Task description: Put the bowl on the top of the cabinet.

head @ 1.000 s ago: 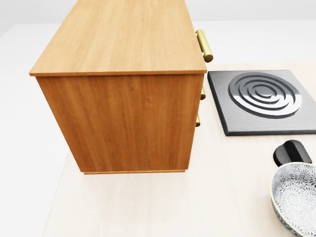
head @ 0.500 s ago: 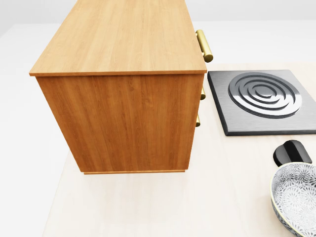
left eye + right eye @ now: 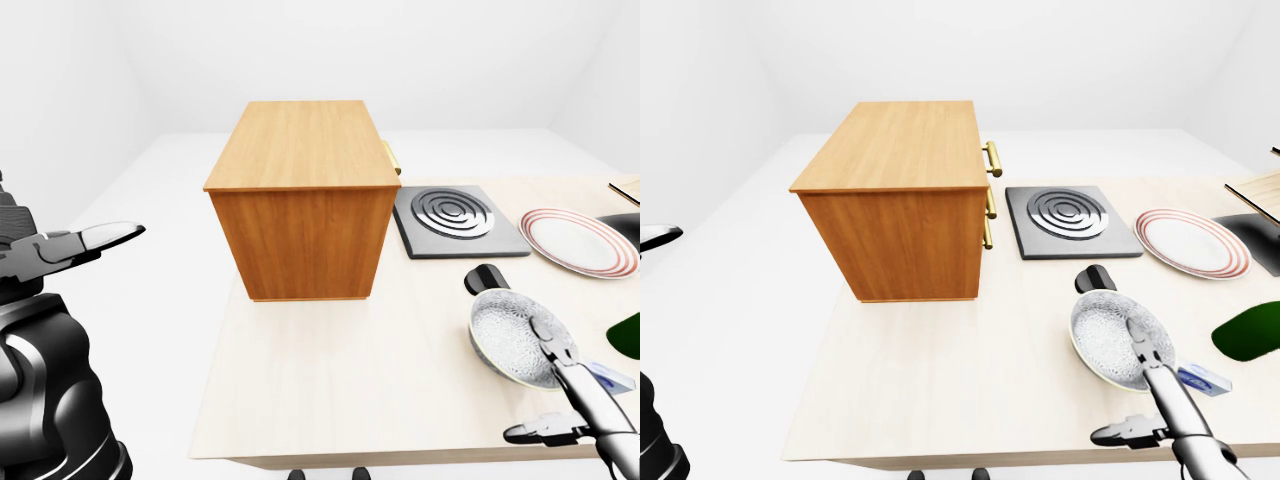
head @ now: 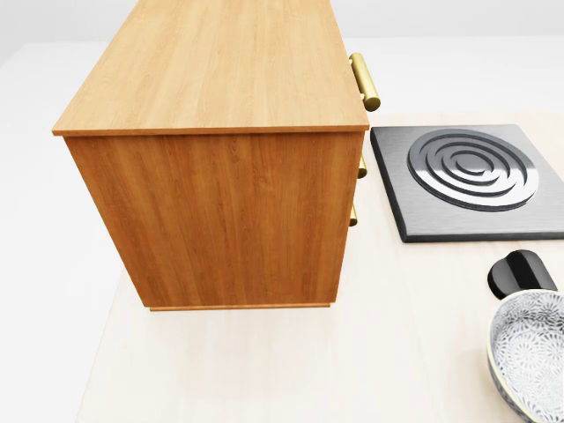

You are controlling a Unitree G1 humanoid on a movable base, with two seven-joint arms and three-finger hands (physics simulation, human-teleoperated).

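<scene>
Cabinet (image 3: 300, 200): wooden, upright on the pale desk (image 3: 340, 380), toward the left of the eye views; flat top bare; brass handles (image 3: 991, 160) on its right-hand face

Bowl (image 3: 1118, 340): patterned grey-white, tilted, low on the right of the eye views, over the desk near its lower edge; well apart from the cabinet and below the level of its top. In the head view only its rim and inside show at the bottom right corner

Right hand (image 3: 1145, 395): enters from the bottom right, forearm angled up and left. One finger reaches up over the bowl's rim into its inside; another, dark, juts out to the left beneath the bowl. The fingers thus pinch the near wall of the bowl between them

Left hand (image 3: 85, 243): raised at the left edge of the left-eye view, off the desk and well apart from the cabinet; fingers spread and pointing right, holding nothing. Only a fingertip shows in the right-eye view

Black knob (image 4: 522, 271): on the desk just above the bowl

Hotplate (image 3: 458, 220): dark square slab with ringed coils, just right of the cabinet

Plate (image 3: 578, 241): white with red rim bands, right of the hotplate

Green object (image 3: 1250, 332): at the right edge, partly cut off
</scene>
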